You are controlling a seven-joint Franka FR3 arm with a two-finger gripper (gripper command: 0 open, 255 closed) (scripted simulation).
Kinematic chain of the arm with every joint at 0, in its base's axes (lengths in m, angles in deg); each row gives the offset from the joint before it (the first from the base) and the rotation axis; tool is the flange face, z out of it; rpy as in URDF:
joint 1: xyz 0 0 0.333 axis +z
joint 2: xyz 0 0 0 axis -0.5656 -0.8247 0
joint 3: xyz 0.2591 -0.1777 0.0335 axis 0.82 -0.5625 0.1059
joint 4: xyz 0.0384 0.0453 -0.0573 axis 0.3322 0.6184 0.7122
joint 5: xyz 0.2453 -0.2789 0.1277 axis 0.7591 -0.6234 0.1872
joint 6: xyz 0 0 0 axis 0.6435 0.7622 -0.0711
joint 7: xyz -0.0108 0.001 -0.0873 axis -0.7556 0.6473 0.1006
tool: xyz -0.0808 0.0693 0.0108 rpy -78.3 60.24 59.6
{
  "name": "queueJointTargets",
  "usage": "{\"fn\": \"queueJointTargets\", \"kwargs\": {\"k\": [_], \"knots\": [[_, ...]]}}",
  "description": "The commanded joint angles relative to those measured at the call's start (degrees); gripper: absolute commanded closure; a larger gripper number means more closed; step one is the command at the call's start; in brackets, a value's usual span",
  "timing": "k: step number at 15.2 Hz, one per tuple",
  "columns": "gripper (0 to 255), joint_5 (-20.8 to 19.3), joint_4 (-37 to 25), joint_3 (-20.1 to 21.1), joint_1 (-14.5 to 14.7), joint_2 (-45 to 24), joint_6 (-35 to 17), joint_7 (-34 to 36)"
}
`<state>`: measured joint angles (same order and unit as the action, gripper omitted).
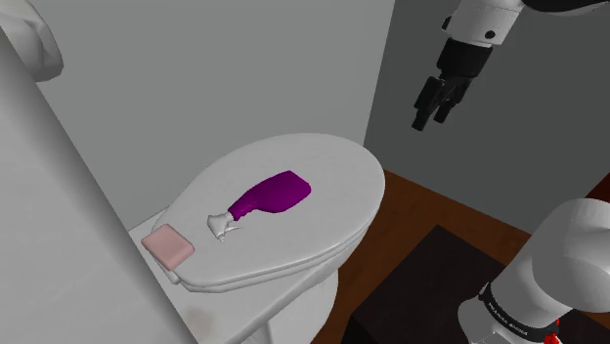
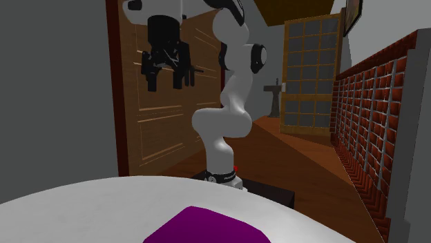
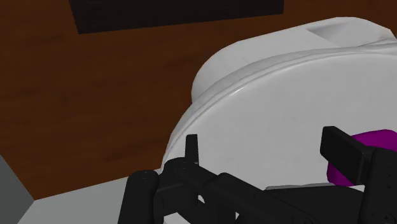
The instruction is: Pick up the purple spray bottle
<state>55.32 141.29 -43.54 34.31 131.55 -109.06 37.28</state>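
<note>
A purple spray bottle with a white trigger head lies on its side on the closed white toilet lid. My gripper hangs high in the air, off the lid's edge toward the shoulder view's right, well apart from the bottle. In the second exterior view the gripper is open with nothing between its fingers, and the bottle's purple body shows at the bottom edge. In the wrist view the gripper looks down on the lid; the bottle peeks out beside one finger.
A pink block rests on the lid's end by the trigger head. A grey wall stands behind the toilet. Dark wooden floor and the dark stand lie beside the bowl. A brick wall runs along the second exterior view's right.
</note>
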Motion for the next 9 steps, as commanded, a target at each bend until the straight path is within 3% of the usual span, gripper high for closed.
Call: {"fn": "queueJointTargets", "kwargs": {"k": [1,9], "knots": [[0,0.0,0.0,0.0,0.0,0.0,0.0,0.0],[0,5.63,-0.58,9.84,2.28,-7.37,-7.4,10.4]]}}
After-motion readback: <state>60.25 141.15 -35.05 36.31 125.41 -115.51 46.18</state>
